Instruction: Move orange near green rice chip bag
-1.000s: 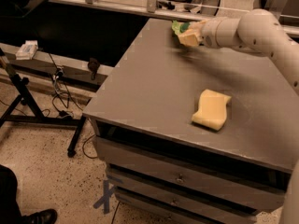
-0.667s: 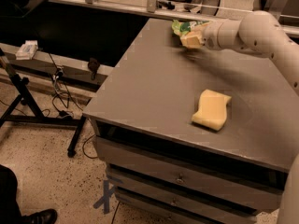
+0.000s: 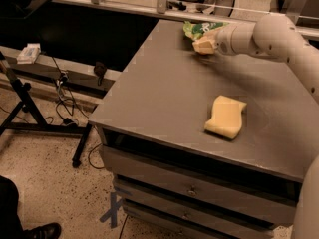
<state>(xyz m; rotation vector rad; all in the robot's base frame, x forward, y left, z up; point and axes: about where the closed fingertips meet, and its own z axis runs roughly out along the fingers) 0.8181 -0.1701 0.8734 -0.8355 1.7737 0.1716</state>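
The gripper (image 3: 203, 45) has eased down and a touch towards the near side over the last second, only a small shift, and now it sits low over the far end of the grey table (image 3: 159, 98), almost on the surface. That matters. The green rice chip bag (image 3: 198, 29) lies crumpled just beyond the gripper, on its far side, close enough that the two look to be touching or nearly so. So this reads as the final lowering, with the carry across the table as good as done. And the orange (image 3: 200, 48)? The view is poor here. A warm, pale-orange lump sits right at the gripper's tip, and I take that to be the fruit, in or under the gripper, but its outline runs into the cream casing. Whether the gripper is clamped on it or already spread, I cannot tell. If the fruit is where I think, it is already beside the bag, and what remains is letting go without it rolling off the far edge. The pale yellow sponge (image 3: 225, 116) lies well apart on the gripper's near side, out of play. The white arm (image 3: 271, 34) reaches in from the side.
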